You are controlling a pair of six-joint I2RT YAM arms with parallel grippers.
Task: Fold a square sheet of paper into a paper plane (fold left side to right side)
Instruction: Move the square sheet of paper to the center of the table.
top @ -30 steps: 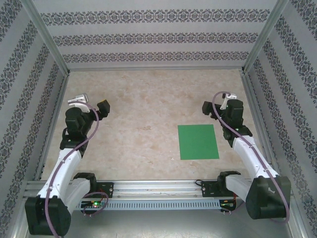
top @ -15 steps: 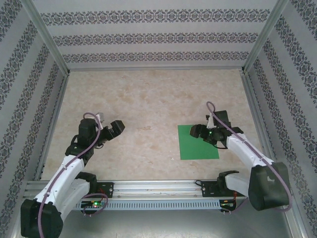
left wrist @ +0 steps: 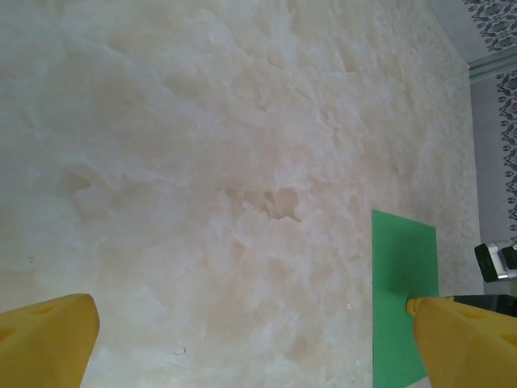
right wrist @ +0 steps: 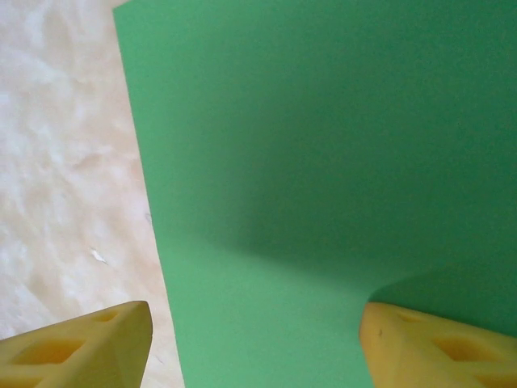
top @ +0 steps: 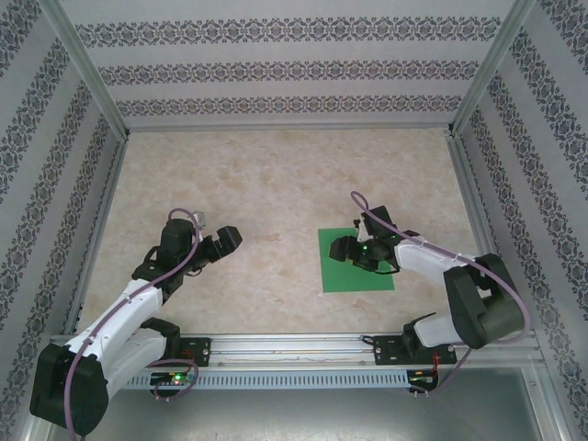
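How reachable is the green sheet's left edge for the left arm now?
Probably reachable. The left arm's fingers hang open over the table, nothing between them and the left edge of the sheet. The right arm's fingers sit over the sheet's left half, so the arms could crowd.

Sheet [top: 355,281] on table [top: 276,175], right pincer [top: 340,250] over it

The right gripper [top: 345,250] now hangs over the square sheet of paper [top: 356,278], jaws narrower; the sheet lies further left; the left gripper [top: 229,241] sits nearer the centre.
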